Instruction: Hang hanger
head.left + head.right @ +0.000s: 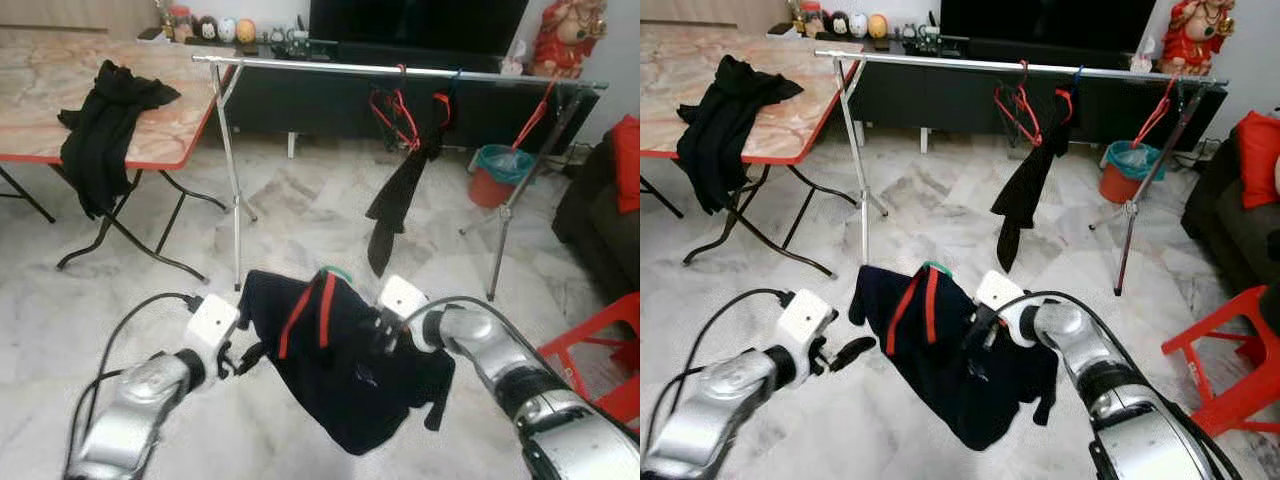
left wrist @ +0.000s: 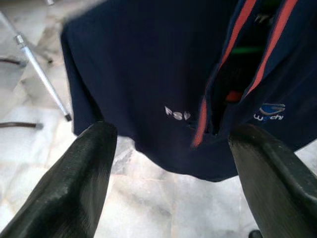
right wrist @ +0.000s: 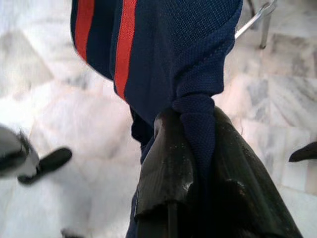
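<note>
A navy shirt [image 1: 340, 360] with red stripes hangs in front of me over the marble floor. The green tip of a hanger [image 1: 335, 270] pokes out at its collar. My right gripper [image 1: 385, 335] is shut on a bunched fold of the shirt [image 3: 198, 114]. My left gripper [image 1: 245, 355] stands open at the shirt's left edge, the cloth [image 2: 148, 74] just beyond its fingers [image 2: 74, 183]. Further ahead a silver clothes rail [image 1: 400, 70] carries red hangers [image 1: 395, 110] and a hanging black garment [image 1: 400, 190].
A folding table [image 1: 40, 90] at the left has black clothes [image 1: 105, 120] draped over its edge. A red stool [image 1: 600, 350] stands at the right, a dark sofa [image 1: 595, 200] behind it. An orange bin [image 1: 495, 175] sits beyond the rail.
</note>
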Tool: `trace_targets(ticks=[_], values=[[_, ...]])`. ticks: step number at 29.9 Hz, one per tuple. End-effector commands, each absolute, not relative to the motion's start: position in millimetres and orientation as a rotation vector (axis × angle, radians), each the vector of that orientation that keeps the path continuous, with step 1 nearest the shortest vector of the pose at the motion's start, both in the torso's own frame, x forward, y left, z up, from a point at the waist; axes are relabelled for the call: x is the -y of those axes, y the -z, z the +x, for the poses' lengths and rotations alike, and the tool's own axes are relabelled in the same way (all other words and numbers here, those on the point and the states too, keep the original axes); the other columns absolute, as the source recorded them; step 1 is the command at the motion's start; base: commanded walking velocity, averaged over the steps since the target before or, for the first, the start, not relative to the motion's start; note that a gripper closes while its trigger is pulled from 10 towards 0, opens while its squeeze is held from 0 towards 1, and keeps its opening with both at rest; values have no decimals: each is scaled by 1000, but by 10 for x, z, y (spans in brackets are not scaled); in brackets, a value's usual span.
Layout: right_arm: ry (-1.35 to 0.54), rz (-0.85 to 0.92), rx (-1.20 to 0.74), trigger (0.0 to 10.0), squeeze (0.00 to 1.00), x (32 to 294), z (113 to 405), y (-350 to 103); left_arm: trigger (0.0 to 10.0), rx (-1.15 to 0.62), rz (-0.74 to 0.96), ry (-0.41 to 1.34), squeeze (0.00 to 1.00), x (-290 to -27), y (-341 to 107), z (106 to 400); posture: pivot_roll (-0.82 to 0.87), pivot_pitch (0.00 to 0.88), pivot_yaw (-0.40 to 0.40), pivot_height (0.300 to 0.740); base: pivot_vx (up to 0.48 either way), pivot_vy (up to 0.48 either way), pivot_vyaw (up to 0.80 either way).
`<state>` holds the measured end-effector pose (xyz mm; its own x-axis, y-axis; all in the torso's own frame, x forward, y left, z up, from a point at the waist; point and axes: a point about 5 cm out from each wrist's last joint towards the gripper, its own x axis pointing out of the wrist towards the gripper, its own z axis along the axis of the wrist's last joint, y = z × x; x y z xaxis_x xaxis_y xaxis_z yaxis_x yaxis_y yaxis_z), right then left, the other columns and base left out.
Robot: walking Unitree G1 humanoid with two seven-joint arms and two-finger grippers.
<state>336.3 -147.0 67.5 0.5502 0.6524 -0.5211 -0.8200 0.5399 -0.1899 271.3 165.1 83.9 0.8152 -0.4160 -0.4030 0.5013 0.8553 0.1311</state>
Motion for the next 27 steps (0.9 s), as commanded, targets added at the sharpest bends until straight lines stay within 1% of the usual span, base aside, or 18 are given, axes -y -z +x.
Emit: trace_targets(ticks=[1,13,16,27], values=[[-873,-408,-373,0,0,1466,3432,-776,10000,-370,228,478,0,-1652,-844,2741,65,0,-67,740,0,0,0],[-913,-352,-357,0,0,1335,3387,-735,10000,-388,223,481,0,-1618,-793,2781,65,0,-45,740,0,0,0],[-933,-337,-357,0,0,1310,3393,-754,10000,-393,220,548,0,-1591,-754,2761,65,0,-33,740,0,0,0],[-1017,-301,-343,0,0,1181,3382,-795,10000,-408,217,559,0,-1563,-701,2771,72,0,-25,740,0,0,0]])
